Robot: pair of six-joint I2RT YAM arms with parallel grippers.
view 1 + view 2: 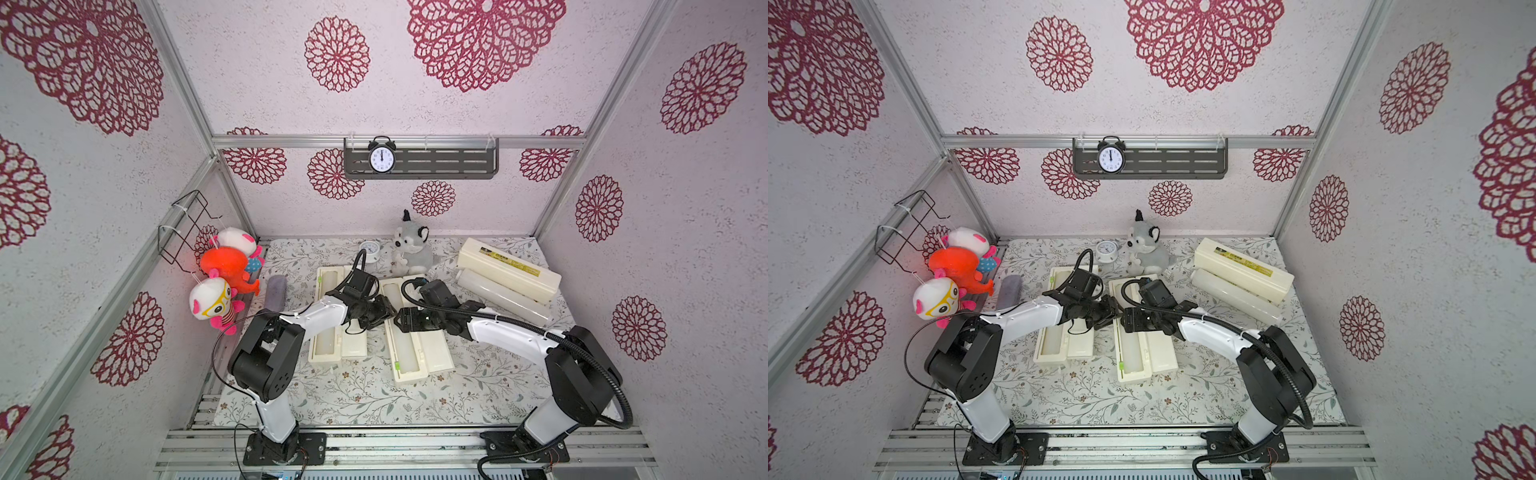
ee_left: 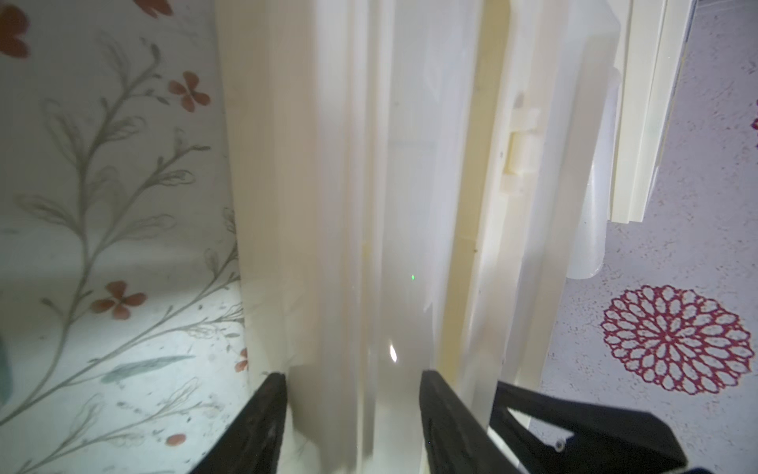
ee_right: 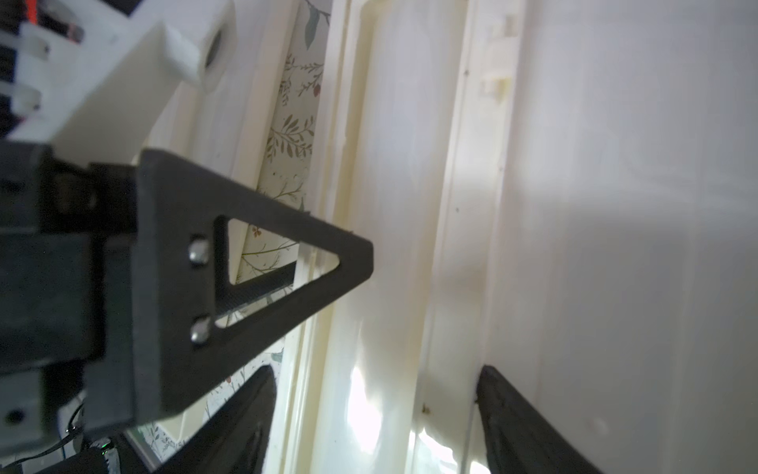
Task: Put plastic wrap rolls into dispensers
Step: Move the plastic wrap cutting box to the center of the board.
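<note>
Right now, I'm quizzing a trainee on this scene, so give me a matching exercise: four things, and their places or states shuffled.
1 black alarm clock
2 grey pouch
3 loose roll
4 labelled dispenser

a lid shut
b on the wall shelf
c lying alongside the labelled dispenser
d near the hanging plush toys

Pairs: 1-b; 2-d; 3-c; 4-a
</note>
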